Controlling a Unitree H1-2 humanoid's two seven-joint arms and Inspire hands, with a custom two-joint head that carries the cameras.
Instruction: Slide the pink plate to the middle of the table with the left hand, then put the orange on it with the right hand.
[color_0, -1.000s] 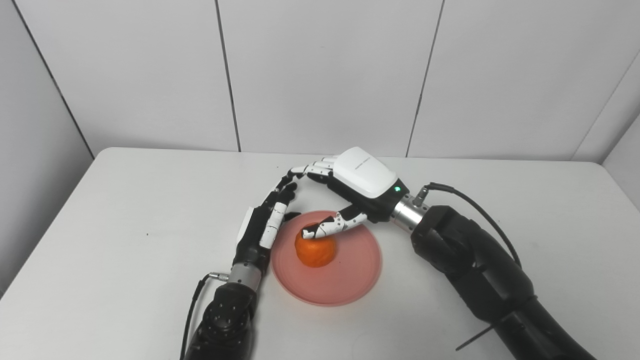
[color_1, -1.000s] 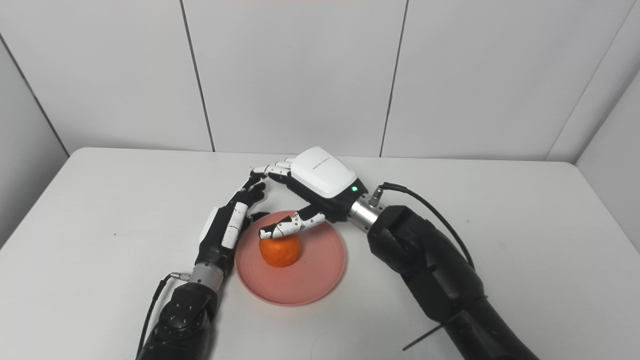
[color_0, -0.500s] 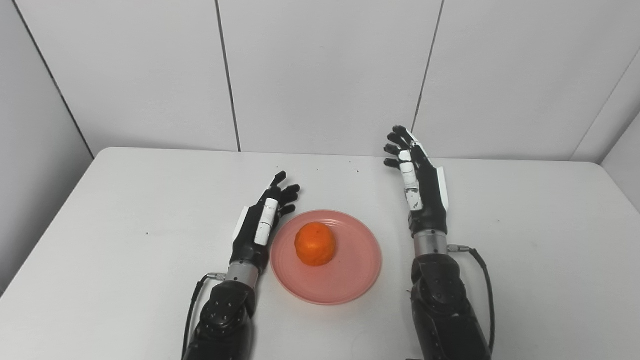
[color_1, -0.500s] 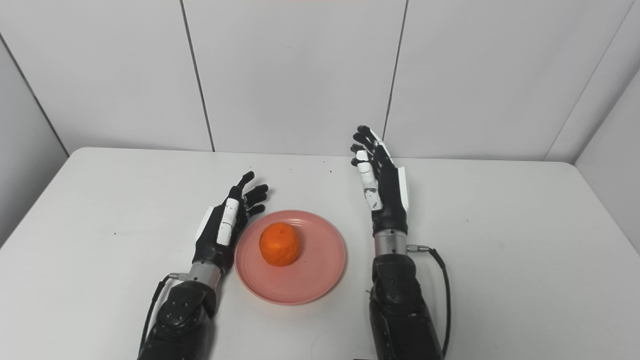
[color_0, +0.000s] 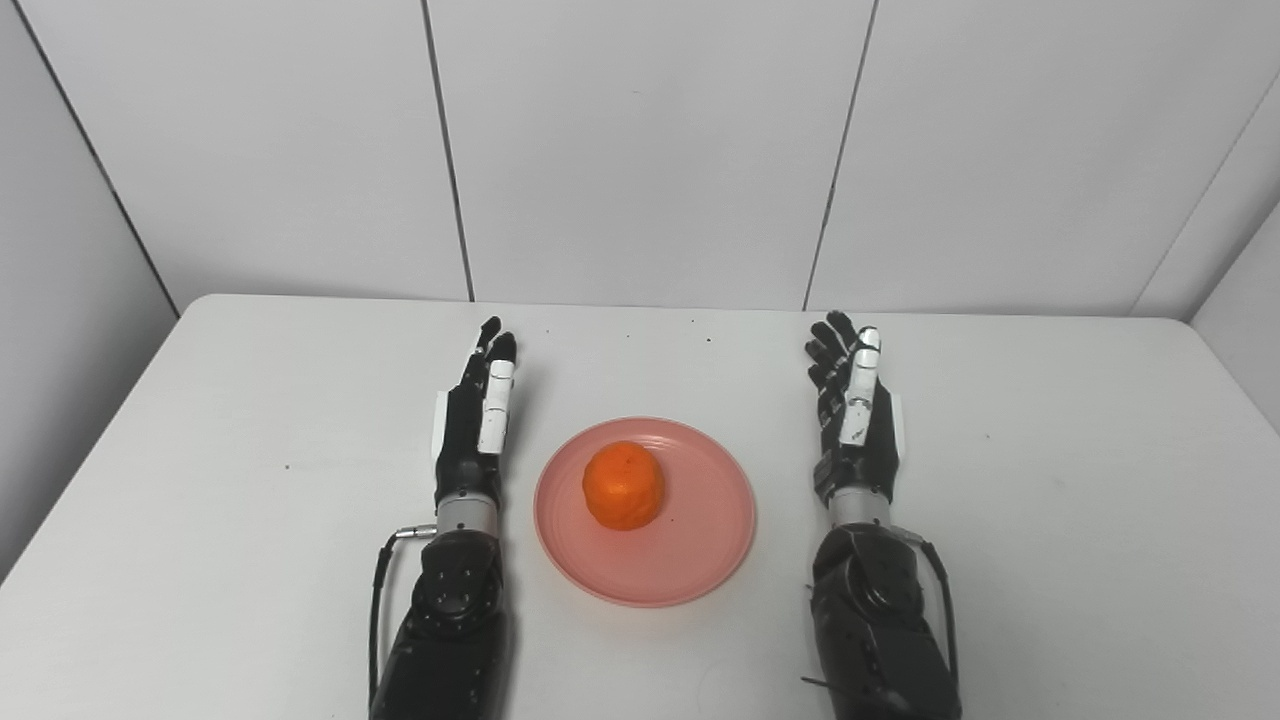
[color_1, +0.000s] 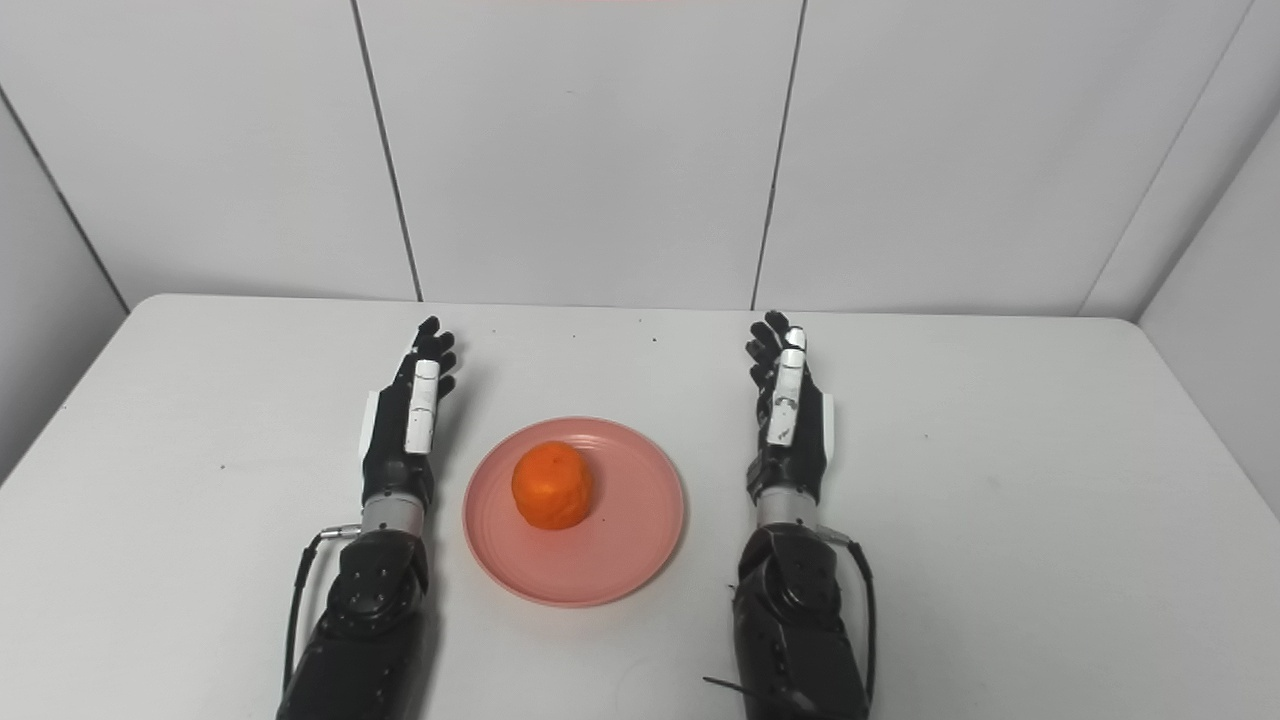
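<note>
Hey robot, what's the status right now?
Left hand open, right hand open, both flanking the pink plate. Orange on plate, mid-table. Nothing in the way.

The orange sits on the plate, mid-desk, between left hand and right hand.

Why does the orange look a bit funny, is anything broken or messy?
Nothing is broken or spilled. The orange just looks lumpy and sits a little left of the pink plate's middle. The left hand and right hand wait open on either side.
</note>
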